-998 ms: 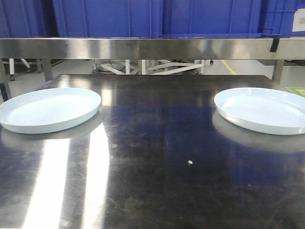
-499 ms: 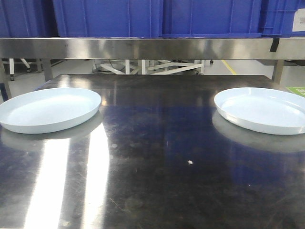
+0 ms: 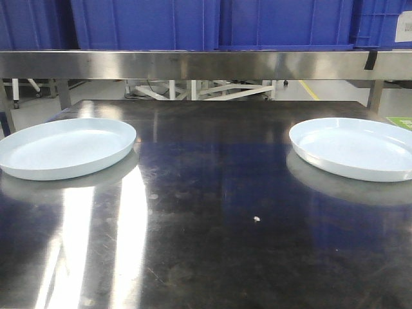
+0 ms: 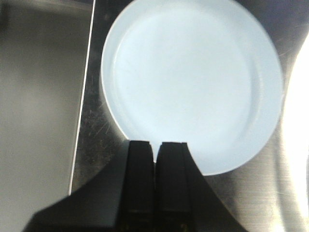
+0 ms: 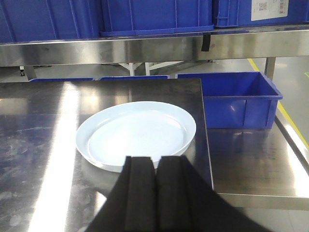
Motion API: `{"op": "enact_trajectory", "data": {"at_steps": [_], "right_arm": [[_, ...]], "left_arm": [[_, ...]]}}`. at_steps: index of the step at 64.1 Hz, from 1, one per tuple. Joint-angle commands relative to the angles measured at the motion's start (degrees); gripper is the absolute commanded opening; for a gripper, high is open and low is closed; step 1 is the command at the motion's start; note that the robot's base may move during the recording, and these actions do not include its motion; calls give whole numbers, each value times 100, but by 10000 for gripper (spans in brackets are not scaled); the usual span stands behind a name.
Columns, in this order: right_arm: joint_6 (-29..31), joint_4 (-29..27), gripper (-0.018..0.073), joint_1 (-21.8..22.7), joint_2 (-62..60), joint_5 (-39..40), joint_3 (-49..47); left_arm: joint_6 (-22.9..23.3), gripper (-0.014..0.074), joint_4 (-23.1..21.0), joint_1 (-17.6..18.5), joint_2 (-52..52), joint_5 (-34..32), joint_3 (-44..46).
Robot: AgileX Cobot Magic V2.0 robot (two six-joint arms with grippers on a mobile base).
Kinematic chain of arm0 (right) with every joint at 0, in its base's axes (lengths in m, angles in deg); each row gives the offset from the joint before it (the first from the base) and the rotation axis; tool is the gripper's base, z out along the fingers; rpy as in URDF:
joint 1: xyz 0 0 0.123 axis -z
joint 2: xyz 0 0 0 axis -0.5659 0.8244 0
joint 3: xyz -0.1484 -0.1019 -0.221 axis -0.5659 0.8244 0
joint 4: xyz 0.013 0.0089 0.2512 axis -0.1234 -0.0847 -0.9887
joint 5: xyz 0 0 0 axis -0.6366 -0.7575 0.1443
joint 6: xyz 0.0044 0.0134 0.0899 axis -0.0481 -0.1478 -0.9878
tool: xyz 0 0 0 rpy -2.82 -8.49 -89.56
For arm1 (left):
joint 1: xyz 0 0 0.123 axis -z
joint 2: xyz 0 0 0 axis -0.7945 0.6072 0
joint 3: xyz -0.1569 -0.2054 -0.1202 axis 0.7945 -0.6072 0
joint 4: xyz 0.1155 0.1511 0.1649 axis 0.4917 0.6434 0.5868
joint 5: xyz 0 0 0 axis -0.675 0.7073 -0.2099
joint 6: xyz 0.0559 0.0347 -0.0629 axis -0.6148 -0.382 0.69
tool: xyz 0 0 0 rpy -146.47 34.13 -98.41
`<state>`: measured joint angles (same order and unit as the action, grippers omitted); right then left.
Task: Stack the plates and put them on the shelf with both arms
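Plates lie flat and well apart on the dark, shiny tabletop (image 3: 212,206): the left plate (image 3: 67,148) near its left edge, the right plate (image 3: 354,148) near its right edge, neither stacked on the other. Behind them runs the brushed front rail of the shelf (image 3: 206,64), with blue crates (image 3: 212,22) standing on the tier above it. From the left wrist, the left tool (image 4: 155,144) shows its two dark fingers pressed together with nothing between them, tips over the near rim of the left plate; whether they touch it cannot be told. The right tool (image 5: 155,158) is likewise pressed together and empty, its tips well back from the right plate. Past the tabletop's right edge, a single blue crate (image 5: 236,99) stands on a neighbouring steel surface (image 5: 251,164).
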<state>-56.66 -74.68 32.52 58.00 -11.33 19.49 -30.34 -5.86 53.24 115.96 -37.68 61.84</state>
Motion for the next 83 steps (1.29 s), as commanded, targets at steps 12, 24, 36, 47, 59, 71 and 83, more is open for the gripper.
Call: {"op": "enact_trajectory", "data": {"at_steps": [12,24,36,47,59,71,83], "right_arm": [[18,80,57,40,-107,471,0],[18,80,57,40,-107,471,0],[18,80,57,40,-107,471,0],[18,80,57,40,-107,471,0],[18,80,57,40,-107,471,0],[18,80,57,40,-107,471,0],[18,80,57,40,-107,471,0]], "left_arm": [[41,92,-312,-512,1104,747,1458],[41,245,-312,-511,1729,849,2177],[41,342,-312,-511,2325,1328,2882],[41,342,-146,-500,2608,1427,2964],[41,342,148,-412,2748,1508,2964],[41,342,161,-145,2883,1514,2964],[41,325,161,-104,2897,1548,2964]]}}
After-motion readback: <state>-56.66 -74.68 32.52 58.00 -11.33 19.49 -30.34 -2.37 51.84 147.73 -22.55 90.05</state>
